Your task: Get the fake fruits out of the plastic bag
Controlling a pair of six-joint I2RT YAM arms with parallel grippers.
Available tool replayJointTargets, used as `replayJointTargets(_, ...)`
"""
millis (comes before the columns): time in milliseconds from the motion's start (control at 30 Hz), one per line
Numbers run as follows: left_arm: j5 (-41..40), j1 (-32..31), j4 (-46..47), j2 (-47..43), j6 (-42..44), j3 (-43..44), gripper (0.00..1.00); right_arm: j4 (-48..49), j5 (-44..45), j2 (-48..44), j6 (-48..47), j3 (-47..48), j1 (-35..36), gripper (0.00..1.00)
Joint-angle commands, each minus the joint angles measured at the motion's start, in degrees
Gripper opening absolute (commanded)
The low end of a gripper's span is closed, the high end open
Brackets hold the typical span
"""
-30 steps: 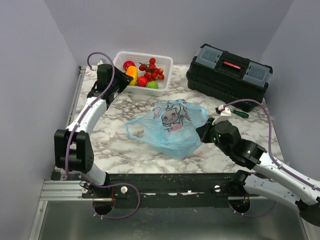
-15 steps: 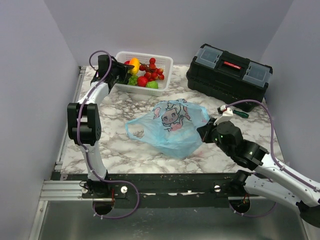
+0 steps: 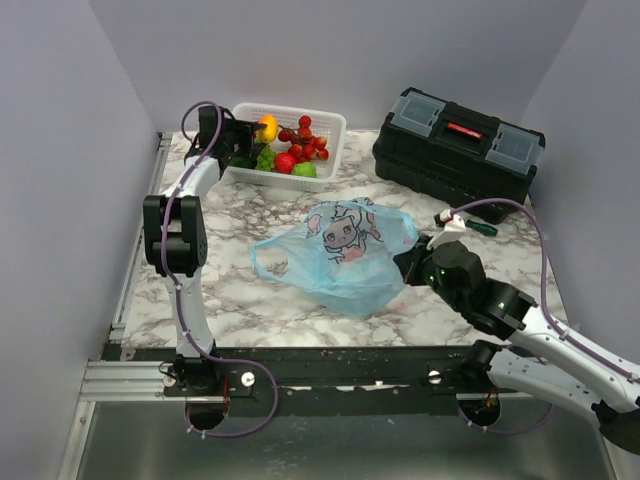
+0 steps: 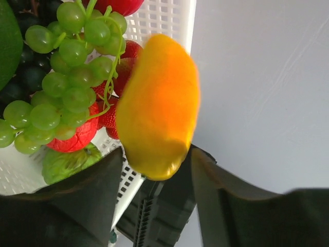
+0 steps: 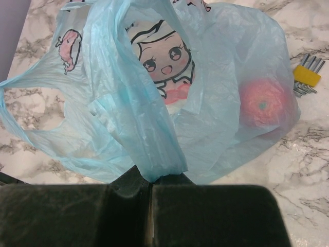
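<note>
Left gripper (image 3: 254,136) reaches over the white lattice basket (image 4: 164,20) at the far left corner of the bench (image 3: 230,290), its jaws apart with the yellow-orange piece (image 4: 159,103) between the fingertips; the fruit is blurred, and whether the pads press it cannot be told. Inside the basket lie the green grape bunch (image 4: 72,67) and the cluster of red berries (image 3: 305,140), with other red and green pieces packed around them. At the middle of the bench the plastic bag (image 3: 340,260) lies crumpled, cartoon print up, a loop handle spread toward the left edge. One round red fruit (image 5: 262,105) shows through the film inside the bag. Right gripper (image 3: 408,265), toward the front right of the bench, is clenched on a fold of the bag's edge. A black toolbox (image 3: 460,140) sits at the far right corner, a green-handled screwdriver (image 3: 478,227) just in front of it
</note>
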Motion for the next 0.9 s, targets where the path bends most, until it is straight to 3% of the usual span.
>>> replayJointTargets(0,1.76,0.42,-2.56,1.47,-1.03,3.34,0.59,-0.7,0.65,0.99,0.03,2.26,0.36,0.01)
replayJointTargets(67,2.41,0.61,-2.9,1.14,-0.08,3.07,0.63,-0.53,0.44,1.2,0.05,2.4,0.36,0.01)
replayJointTargets(333,3.67,0.69,-0.73,-4.45,6.08,-1.94,0.64,0.35,-0.46,1.89,0.2,2.11,0.38,0.01)
replayJointTargets(667,9.07,0.25,10.64,-17.14,12.46,-23.18,0.59,2.01,-1.64,2.68,0.79,1.04,0.36,0.01)
replayJointTargets(867,13.45,0.18,10.45,-22.56,17.02,-29.87,0.57,2.74,-2.45,3.54,0.88,0.88,0.36,0.01)
